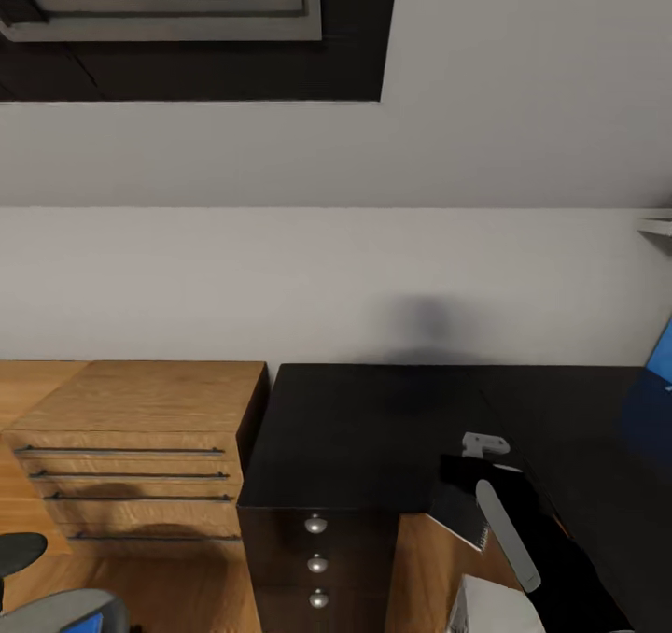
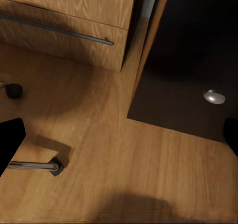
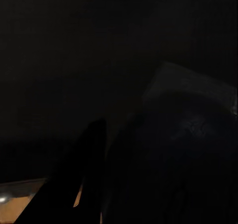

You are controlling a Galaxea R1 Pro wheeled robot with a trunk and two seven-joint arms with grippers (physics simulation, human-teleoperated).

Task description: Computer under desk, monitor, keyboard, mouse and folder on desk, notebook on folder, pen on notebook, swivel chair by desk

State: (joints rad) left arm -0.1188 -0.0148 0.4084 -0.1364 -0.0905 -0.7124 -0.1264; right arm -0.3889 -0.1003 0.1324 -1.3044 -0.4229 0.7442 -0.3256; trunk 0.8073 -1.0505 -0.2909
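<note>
1. Below a pale wall (image 1: 336, 278) we saw the black counter (image 1: 373, 428) beside a wooden cabinet (image 1: 140, 446).
2. The blue screen stood at its far right.
3. The right tool (image 1: 485, 444) hovered over the counter with a notebook (image 1: 464, 512) just beside it; we could not tell its grip.

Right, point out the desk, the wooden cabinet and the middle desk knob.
desk (image 1: 373, 428), head view, bare black top.
wooden cabinet (image 1: 140, 395), head view, its top panel.
middle knob (image 1: 317, 564), head view, its round silver face.
</note>
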